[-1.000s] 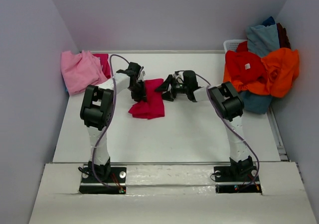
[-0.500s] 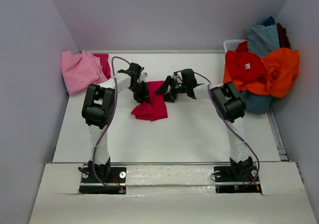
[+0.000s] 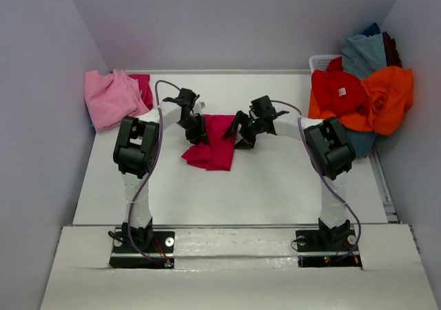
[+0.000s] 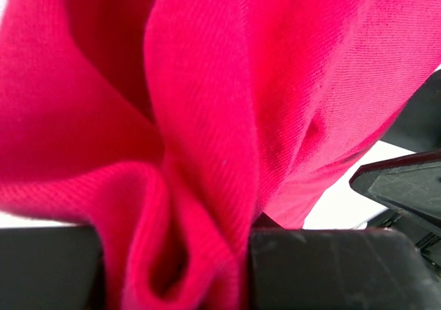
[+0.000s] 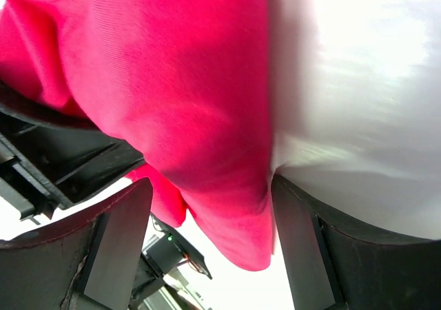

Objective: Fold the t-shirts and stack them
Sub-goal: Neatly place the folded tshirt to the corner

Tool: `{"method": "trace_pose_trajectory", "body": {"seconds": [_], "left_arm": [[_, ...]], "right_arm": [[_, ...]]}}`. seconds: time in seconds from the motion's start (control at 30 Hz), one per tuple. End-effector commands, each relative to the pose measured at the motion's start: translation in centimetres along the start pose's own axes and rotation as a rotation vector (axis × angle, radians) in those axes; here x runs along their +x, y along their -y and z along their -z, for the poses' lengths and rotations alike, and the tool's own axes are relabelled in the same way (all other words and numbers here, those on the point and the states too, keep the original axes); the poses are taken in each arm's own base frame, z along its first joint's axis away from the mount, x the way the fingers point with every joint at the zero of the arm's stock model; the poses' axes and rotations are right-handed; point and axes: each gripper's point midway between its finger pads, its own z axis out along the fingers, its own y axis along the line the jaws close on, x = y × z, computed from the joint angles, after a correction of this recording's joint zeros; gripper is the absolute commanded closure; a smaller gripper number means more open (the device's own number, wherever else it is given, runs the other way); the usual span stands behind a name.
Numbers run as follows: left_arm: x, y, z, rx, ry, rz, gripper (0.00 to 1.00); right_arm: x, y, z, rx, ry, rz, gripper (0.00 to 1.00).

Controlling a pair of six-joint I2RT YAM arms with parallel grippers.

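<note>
A crimson t-shirt point(image 3: 215, 148) lies bunched and partly folded in the middle of the table. My left gripper point(image 3: 196, 132) is at its upper left edge, shut on a thick fold of the cloth point(image 4: 207, 117), which fills the left wrist view between the black fingers point(image 4: 324, 269). At the shirt's upper right edge is my right gripper point(image 3: 242, 132), open, with its fingers point(image 5: 117, 248) wide apart either side of a hanging flap of the crimson cloth point(image 5: 193, 103) and not pinching it.
A light pink t-shirt point(image 3: 110, 98) lies over a magenta one point(image 3: 143, 88) at the back left corner. At the back right, a white basket point(image 3: 320, 62) carries a heap of orange point(image 3: 389, 93), red point(image 3: 337, 93) and grey-blue point(image 3: 362, 52) t-shirts.
My right gripper has swung right and nearer along the shirt's right edge, its elbow moving outward. The crimson shirt has shifted slightly right. My left gripper keeps its hold.
</note>
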Motion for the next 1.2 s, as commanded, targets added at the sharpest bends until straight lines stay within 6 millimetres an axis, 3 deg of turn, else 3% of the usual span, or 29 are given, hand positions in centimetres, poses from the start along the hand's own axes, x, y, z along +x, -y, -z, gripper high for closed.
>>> {"method": "trace_pose_trajectory", "body": {"seconds": [0.0, 0.1, 0.27, 0.3, 0.33, 0.5, 0.57, 0.6, 0.63, 0.67, 0.7, 0.83, 0.93, 1.0, 1.07, 1.13, 1.17], "left_arm": [[3.8, -3.3, -2.1, -0.115, -0.12, 0.021, 0.94], [3.9, -3.3, -2.1, -0.114, -0.124, 0.02, 0.94], [4.0, -3.5, -2.1, -0.119, -0.131, 0.019, 0.94], [4.1, -3.5, -2.2, -0.118, -0.133, 0.02, 0.94], [4.1, -3.5, -2.1, -0.119, -0.134, 0.022, 0.94], [4.4, -3.5, -2.3, -0.113, -0.145, 0.023, 0.94], [4.5, -3.6, -2.4, -0.113, -0.149, 0.025, 0.94], [4.5, -3.6, -2.4, -0.112, -0.151, 0.026, 0.94], [4.5, -3.5, -2.4, -0.109, -0.151, 0.026, 0.94], [4.4, -3.4, -2.4, -0.104, -0.15, 0.025, 0.94], [4.4, -3.3, -2.4, -0.1, -0.148, 0.024, 0.94], [3.2, -2.6, -1.6, -0.095, -0.098, 0.006, 0.94], [0.9, -2.2, 0.7, -0.148, 0.022, -0.008, 0.94], [-1.3, -2.5, 3.2, -0.22, 0.125, -0.011, 0.94], [-2.3, -2.8, 4.9, -0.257, 0.175, -0.005, 0.92], [-3.7, -2.9, 7.2, -0.293, 0.252, 0.005, 0.77], [-4.4, -3.2, 8.8, -0.315, 0.298, 0.015, 0.63]], "right_arm": [[2.2, 7.5, -0.4, 0.29, -0.014, -0.062, 0.23], [2.4, 7.0, -1.5, 0.235, -0.04, -0.075, 0.23], [2.5, 7.4, -5.0, 0.19, -0.081, -0.065, 0.23], [2.6, 6.4, -5.6, 0.163, -0.092, -0.046, 0.23], [2.6, 7.0, -6.3, 0.161, -0.103, -0.048, 0.23], [3.0, 4.7, -8.9, 0.041, -0.141, -0.02, 0.24], [3.0, 3.6, -9.2, 0.007, -0.143, 0.002, 0.29], [3.4, 3.0, -9.3, -0.007, -0.155, 0.013, 0.43], [3.3, 2.6, -9.1, -0.017, -0.154, 0.017, 0.56], [3.2, 2.1, -8.8, -0.028, -0.148, 0.021, 0.85], [3.3, 1.8, -8.6, -0.032, -0.15, 0.021, 0.93], [3.2, 0.3, -7.5, -0.057, -0.156, 0.05, 0.93], [2.6, -1.7, -6.2, -0.077, -0.135, 0.088, 0.93], [2.4, -2.7, -5.3, -0.076, -0.134, 0.117, 0.93], [1.5, -5.2, -4.1, -0.111, -0.109, 0.177, 0.93], [1.3, -6.6, -3.1, -0.118, -0.113, 0.198, 0.93], [0.8, -8.4, -2.0, -0.141, -0.1, 0.236, 0.93]]}}
